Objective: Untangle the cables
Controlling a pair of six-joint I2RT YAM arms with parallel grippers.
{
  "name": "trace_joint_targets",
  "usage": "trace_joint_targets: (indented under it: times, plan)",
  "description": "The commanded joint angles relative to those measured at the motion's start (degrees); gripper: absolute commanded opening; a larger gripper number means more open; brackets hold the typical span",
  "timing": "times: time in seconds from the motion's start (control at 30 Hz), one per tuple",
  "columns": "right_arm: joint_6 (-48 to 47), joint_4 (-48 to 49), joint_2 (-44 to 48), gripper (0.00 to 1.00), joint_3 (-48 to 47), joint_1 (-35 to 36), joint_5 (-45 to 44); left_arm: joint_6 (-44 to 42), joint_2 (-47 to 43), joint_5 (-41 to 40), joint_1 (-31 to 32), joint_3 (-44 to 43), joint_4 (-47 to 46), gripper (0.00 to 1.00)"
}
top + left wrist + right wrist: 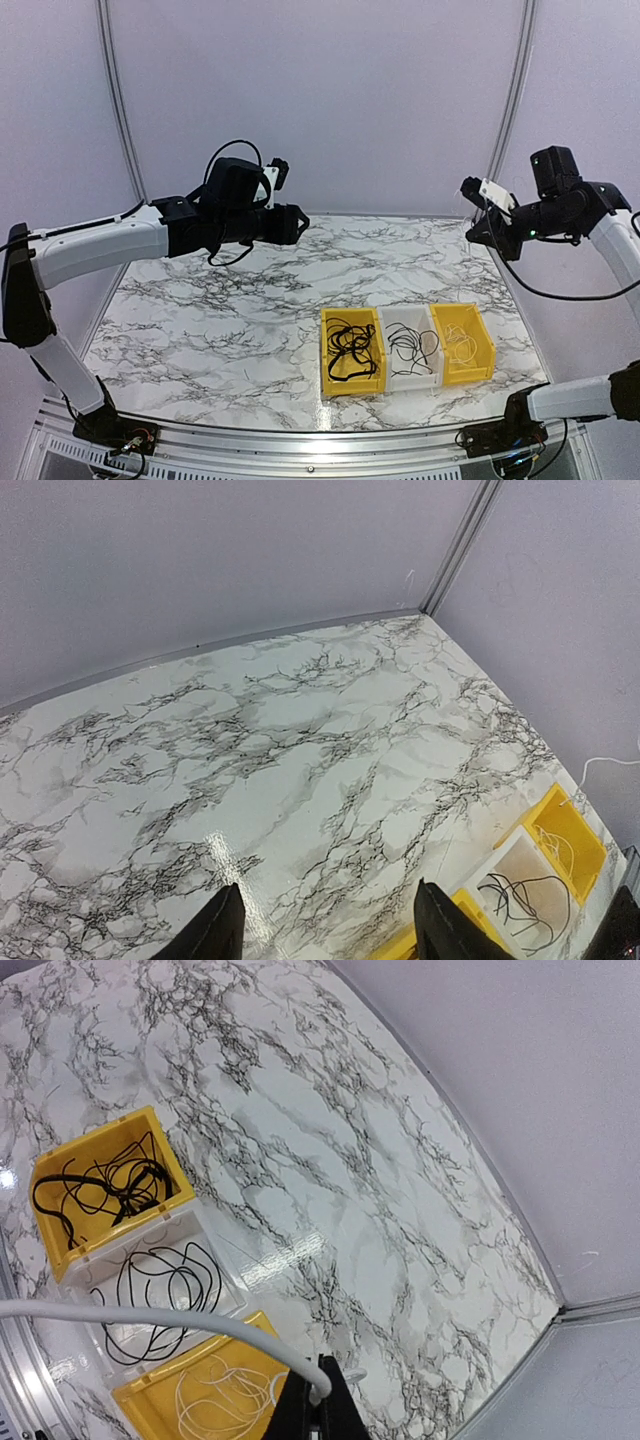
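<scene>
Black cables (350, 348) lie tangled in the left yellow bin (326, 355). More black cables (412, 345) loop in the clear middle bin (410, 381), and thin white cables (462, 345) rest in the right yellow bin (487, 342). My right gripper (322, 1397) is shut on a white cable (150, 1313) that arcs away to the left, high above the bins. High over the table's left half, my left gripper (335, 922) stands open with nothing between its fingers (225, 928). In the top view the left gripper (300, 222) and the right gripper (473, 234) both hover well above the marble.
The three bins sit in a row near the table's front edge, right of centre. Grey walls with metal corner posts (512, 100) close in the marble table (200, 320) at the back and sides.
</scene>
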State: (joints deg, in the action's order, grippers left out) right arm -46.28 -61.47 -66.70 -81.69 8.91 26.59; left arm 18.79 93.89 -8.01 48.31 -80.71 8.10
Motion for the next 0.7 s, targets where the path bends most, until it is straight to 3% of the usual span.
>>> trace_joint_targets:
  times: [0.0,0.23,0.67]
  plan:
    - [-3.42,-4.92,2.89,0.0,7.7,-1.07,1.05,-0.94,-0.29,-1.04,-0.12,-0.45,-0.54,0.61]
    - [-7.0,-1.6,4.89,0.0,21.68,-5.04,1.76,-1.21,-1.74,-1.89,-0.23,1.63,-0.19,0.61]
    - [-6.64,1.92,-5.1,0.0,27.29,-8.27,-3.31,1.95,-3.45,-2.42,-0.21,5.17,-0.1,0.61]
